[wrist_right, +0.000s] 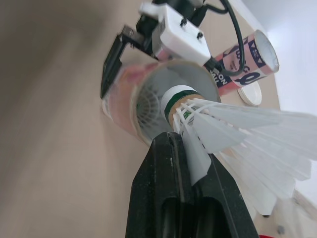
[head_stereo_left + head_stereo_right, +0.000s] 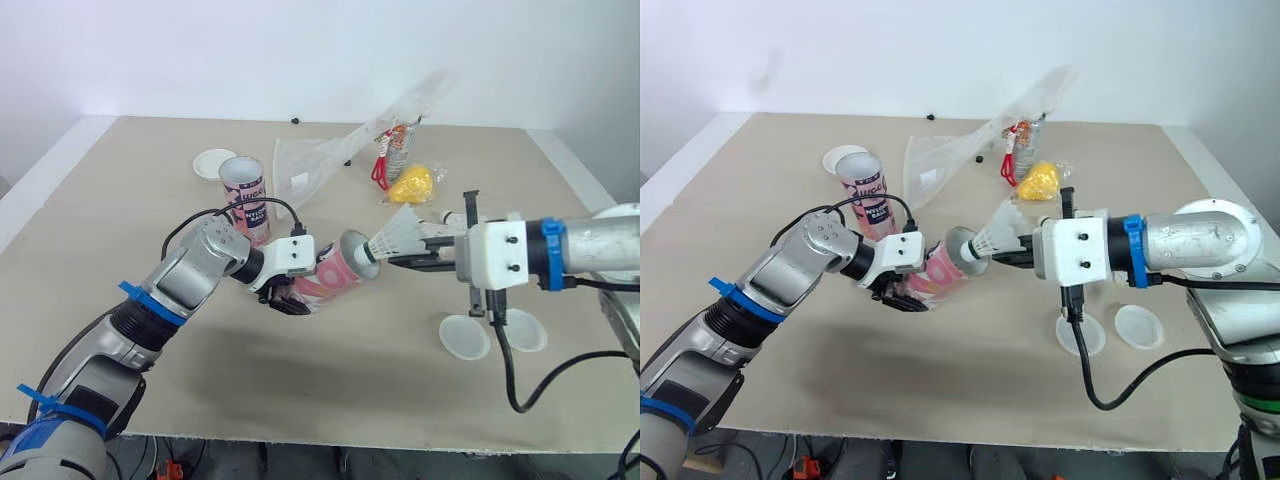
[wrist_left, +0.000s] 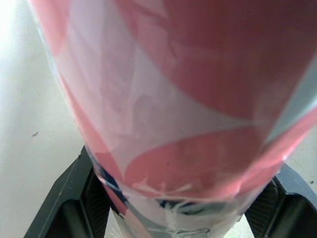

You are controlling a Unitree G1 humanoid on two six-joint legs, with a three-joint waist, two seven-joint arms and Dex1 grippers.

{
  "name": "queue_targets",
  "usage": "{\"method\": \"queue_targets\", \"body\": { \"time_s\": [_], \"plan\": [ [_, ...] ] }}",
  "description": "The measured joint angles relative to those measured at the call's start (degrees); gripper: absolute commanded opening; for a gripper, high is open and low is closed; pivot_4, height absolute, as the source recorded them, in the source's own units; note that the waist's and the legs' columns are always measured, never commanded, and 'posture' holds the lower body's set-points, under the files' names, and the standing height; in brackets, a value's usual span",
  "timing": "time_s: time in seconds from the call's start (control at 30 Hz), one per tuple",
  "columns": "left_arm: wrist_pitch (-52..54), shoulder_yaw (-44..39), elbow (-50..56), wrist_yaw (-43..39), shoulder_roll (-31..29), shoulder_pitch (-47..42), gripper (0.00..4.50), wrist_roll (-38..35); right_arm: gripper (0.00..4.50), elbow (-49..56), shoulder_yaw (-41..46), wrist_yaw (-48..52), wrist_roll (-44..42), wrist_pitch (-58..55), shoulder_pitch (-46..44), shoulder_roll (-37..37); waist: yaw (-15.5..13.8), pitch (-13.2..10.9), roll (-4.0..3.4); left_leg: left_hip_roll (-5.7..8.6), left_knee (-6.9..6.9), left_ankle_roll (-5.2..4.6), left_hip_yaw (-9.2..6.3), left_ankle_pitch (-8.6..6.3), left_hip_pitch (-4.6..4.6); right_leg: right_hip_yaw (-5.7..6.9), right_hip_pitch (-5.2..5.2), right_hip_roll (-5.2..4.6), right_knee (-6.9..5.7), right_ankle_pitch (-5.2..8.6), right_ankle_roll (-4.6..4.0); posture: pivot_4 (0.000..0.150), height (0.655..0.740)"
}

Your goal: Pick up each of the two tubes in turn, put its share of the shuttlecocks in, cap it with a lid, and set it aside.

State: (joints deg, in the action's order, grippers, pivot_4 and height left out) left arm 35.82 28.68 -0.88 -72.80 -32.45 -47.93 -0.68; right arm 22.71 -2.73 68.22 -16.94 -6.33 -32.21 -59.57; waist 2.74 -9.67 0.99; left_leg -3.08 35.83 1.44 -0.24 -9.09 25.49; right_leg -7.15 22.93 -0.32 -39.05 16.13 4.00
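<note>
My left gripper (image 2: pixel 297 287) is shut on a pink and white tube (image 2: pixel 335 268), holding it tilted above the table with its open mouth (image 2: pixel 357 250) facing right. In the left wrist view the tube (image 3: pixel 168 99) sits between the two black fingers (image 3: pixel 74 198). My right gripper (image 2: pixel 395 262) is shut on a white feathered shuttlecock (image 2: pixel 402 236), whose cork (image 1: pixel 178 96) is just at the tube's mouth. Feathers of another one (image 1: pixel 146 106) show inside the tube. A second pink tube (image 2: pixel 243 196) stands upright behind the left gripper.
Two clear lids (image 2: pixel 465 336) (image 2: pixel 526 330) lie on the table below the right wrist. A white lid (image 2: pixel 213 163) lies beside the upright tube. At the back are a clear plastic bag (image 2: pixel 330 155), a yellow object (image 2: pixel 411 184) and a red-handled item (image 2: pixel 382 170).
</note>
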Motion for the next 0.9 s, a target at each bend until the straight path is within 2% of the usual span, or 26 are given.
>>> {"method": "queue_targets", "body": {
  "time_s": [0.3, 0.33, 0.37, 0.43, 0.47, 0.57, 0.6, 0.63, 0.9],
  "plan": [
    [1.5, 0.0, 1.2, 0.7, -0.1, 0.1, 3.1, 0.1, 0.08, -5.3, -4.8, 2.4, 5.4, 5.1, -4.9, 3.3, 0.0, 0.0, 0.0, -0.01, 0.0, 0.0, -0.01, 0.0, 0.01, 0.0, 0.02, 0.01, -0.02, -0.01, -0.02, 0.15, 0.74],
    [1.7, 0.0, 1.3, 0.8, -0.1, 0.2, 3.1, 0.1, 0.68, -5.5, -5.3, 3.0, 5.4, 5.2, -5.4, 3.5, 0.0, 0.0, -0.01, -0.01, 0.0, 0.0, 0.0, 0.0, 0.01, 0.0, 0.02, 0.01, -0.02, -0.01, -0.03, 0.15, 0.74],
    [1.8, 0.0, 1.4, 0.8, -0.1, 0.2, 3.1, 0.1, 0.97, -5.5, -5.5, 3.2, 5.4, 5.2, -5.9, 3.7, 0.0, 0.0, -0.01, -0.01, 0.0, 0.0, -0.01, 0.0, 0.01, 0.0, 0.02, 0.02, -0.02, -0.01, -0.03, 0.15, 0.74],
    [1.8, 0.1, 1.4, 1.0, -0.1, 0.2, 3.1, 0.0, 1.94, -5.5, -5.6, 3.9, 4.7, 4.5, -7.2, 4.2, 0.0, 0.0, -0.01, -0.01, 0.0, 0.0, -0.02, 0.0, 0.01, 0.01, 0.02, 0.02, -0.04, -0.02, -0.03, 0.15, 0.74],
    [1.9, 0.1, 1.4, 1.0, -0.1, 0.2, 3.1, 0.0, 2.17, -5.4, -5.6, 4.1, 4.4, 4.2, -7.5, 4.2, 0.0, 0.0, -0.01, -0.01, 0.01, 0.0, -0.02, 0.0, 0.01, 0.01, 0.01, 0.02, -0.04, -0.02, -0.03, 0.15, 0.74],
    [1.8, 0.1, 1.4, 1.0, -0.1, 0.2, 3.1, 0.0, 3.91, -5.1, -5.0, 4.7, 1.6, 1.7, -7.8, 4.2, 0.0, 0.0, -0.01, -0.01, 0.01, 0.0, -0.01, 0.0, 0.01, 0.0, 0.0, 0.01, -0.04, -0.04, -0.05, 0.15, 0.74],
    [1.8, 0.1, 1.4, 1.0, -0.1, 0.2, 3.1, 0.0, 4.34, -4.8, -4.5, 4.7, 0.9, 1.1, -7.7, 4.2, 0.0, 0.0, -0.01, -0.01, 0.01, 0.0, -0.02, 0.0, 0.01, 0.01, 0.0, 0.01, -0.04, -0.04, -0.06, 0.15, 0.74],
    [1.8, 0.1, 1.4, 1.0, -0.1, 0.2, 3.1, 0.0, 4.47, -4.4, -3.3, 4.6, -0.8, -0.4, -7.1, 4.2, 0.0, 0.0, -0.01, -0.01, 0.0, 0.0, -0.03, 0.0, 0.01, 0.02, 0.0, 0.01, -0.04, -0.05, -0.09, 0.15, 0.74],
    [1.3, 0.2, 1.1, 1.0, -0.1, 0.2, 3.1, 0.1, 4.47, -1.8, 7.1, 0.1, -14.0, -15.9, -2.9, 3.9, 0.0, 0.0, -0.01, -0.01, 0.03, 0.0, -0.06, 0.0, 0.0, 0.03, -0.03, 0.01, -0.05, -0.07, -0.1, 0.15, 0.74]
  ]
}}
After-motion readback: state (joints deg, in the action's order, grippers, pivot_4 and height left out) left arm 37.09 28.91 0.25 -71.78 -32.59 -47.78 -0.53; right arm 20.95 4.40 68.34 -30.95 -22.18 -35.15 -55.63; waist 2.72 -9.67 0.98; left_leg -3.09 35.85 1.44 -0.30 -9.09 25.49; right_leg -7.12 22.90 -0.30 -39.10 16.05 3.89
